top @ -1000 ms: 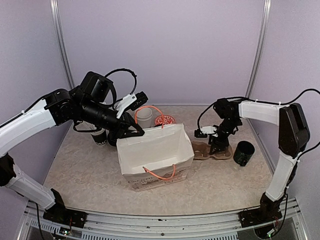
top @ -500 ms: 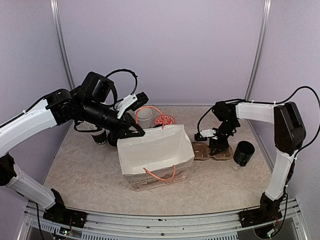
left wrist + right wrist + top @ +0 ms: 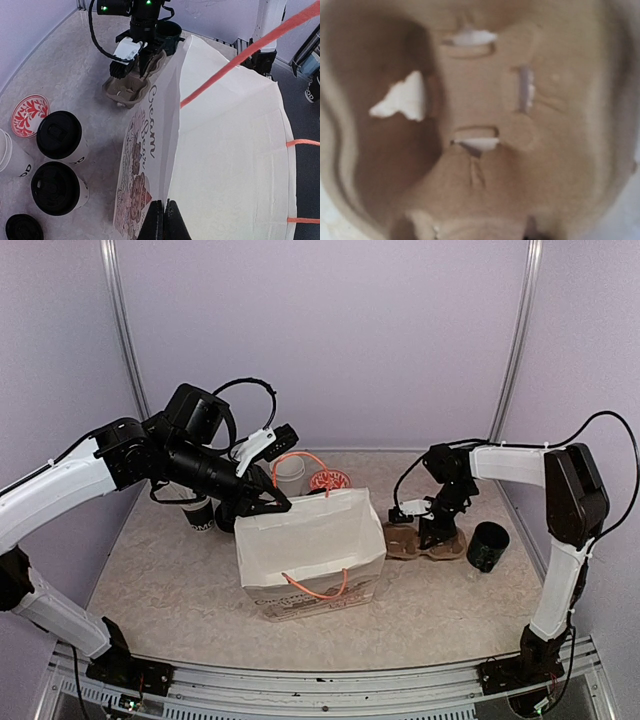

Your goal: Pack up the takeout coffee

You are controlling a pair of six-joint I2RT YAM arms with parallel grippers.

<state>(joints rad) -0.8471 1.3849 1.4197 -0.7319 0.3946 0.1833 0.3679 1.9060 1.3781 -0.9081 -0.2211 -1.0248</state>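
Top external, step in hand: we judged this the setting-up stage. The bag was held open on the left, the carrier was being addressed on the right, and no coffee was packed yet.
Next move: we reckoned the right jaws needed a sure pinch on the carrier's middle ridge before any lift, since light card could slide or tip. The bag mouth would need to be wide open for whatever goes in.
Left arm: it reached in from the left. Its jaws were together, clamped on the bag's rim at the corner nearest the cups.
Takeout coffee: two lidded cups stood upright on the counter behind the bag, just beside each other. They were white paper with round black lids pressed on and black lettering near the base. From above, the left arm hid most of them.
Loose lid: black, it lay on the counter near the cups.
Paper bag: white with orange handles, it stood upright at mid-counter. We saw nothing inside it in the left wrist view.
Cardboard carrier: brown moulded card, it lay flat just to the right of the bag, with its wells empty.
Right arm: its jaws were down at the carrier's middle. The right wrist view showed only blurred card, so we could not tell whether they were apart or gripping.
Black pot: it stood on the counter to the right of the carrier.
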